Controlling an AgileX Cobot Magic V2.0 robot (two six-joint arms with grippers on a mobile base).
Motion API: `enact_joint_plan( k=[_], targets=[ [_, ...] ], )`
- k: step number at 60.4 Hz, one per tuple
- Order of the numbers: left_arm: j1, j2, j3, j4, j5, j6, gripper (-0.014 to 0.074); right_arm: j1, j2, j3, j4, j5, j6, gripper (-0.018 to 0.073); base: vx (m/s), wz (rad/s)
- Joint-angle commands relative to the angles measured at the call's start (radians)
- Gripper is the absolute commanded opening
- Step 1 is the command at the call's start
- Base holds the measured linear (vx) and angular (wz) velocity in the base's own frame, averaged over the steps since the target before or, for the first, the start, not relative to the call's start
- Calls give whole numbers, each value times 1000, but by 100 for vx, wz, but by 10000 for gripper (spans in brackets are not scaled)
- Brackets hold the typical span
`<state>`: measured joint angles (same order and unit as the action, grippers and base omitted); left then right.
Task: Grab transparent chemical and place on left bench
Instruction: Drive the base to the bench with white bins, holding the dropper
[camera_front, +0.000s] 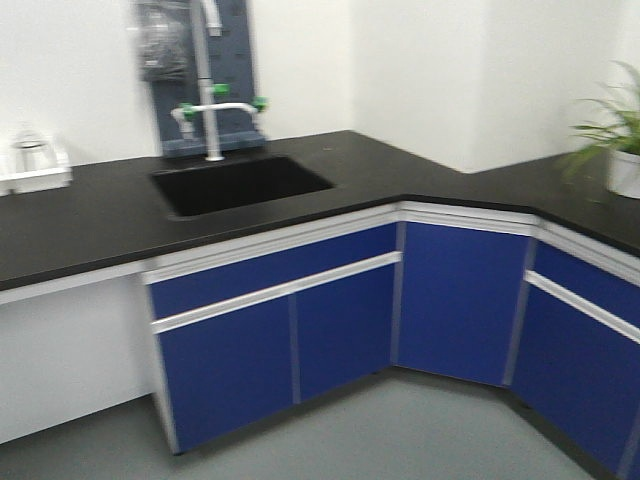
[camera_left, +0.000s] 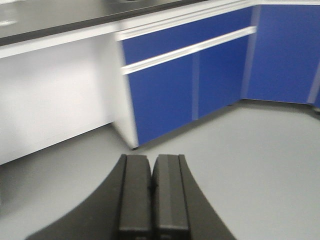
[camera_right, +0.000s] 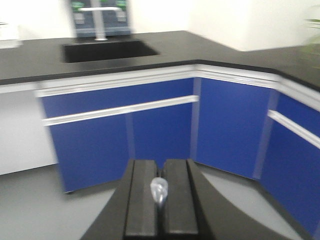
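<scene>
Transparent chemical (camera_right: 159, 189) — only its clear, rounded bulb end shows — sits pinched between the closed jaws of the right gripper (camera_right: 160, 166). The left gripper (camera_left: 151, 161) has its jaws pressed together, with nothing between them. Beyond both, blue cabinets (camera_front: 270, 340) stand on a grey floor (camera_front: 400, 440) under a black L-shaped bench (camera_front: 100, 215) carrying a sink (camera_front: 240, 185), a green-knobbed tap (camera_front: 212, 100) and (far right, blurred) a potted plant (camera_front: 620, 140).

light bright, even, diffuse | shadows faint | soft sheen on black countertop (camera_front: 90, 215) | motion blur all views, edges smeared
</scene>
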<state>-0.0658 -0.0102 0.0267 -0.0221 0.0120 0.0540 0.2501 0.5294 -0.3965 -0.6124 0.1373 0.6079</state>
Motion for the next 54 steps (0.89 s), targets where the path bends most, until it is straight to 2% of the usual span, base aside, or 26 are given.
enact_joint_plan(
  k=[1,28,54],
  targets=[
    [-2,-19,16,-1,-78,-8,-3,0,-1,-30,-15,-70,-5,-3,-5,77],
    [-2,-19,16,-1,-78,-8,-3,0,-1,-30,-15,-70,-5,-3,3,64],
    [-2,-19,16,-1,-78,-8,-3,0,-1,-30,-15,-66,-5,-3,16,60]
  ],
)
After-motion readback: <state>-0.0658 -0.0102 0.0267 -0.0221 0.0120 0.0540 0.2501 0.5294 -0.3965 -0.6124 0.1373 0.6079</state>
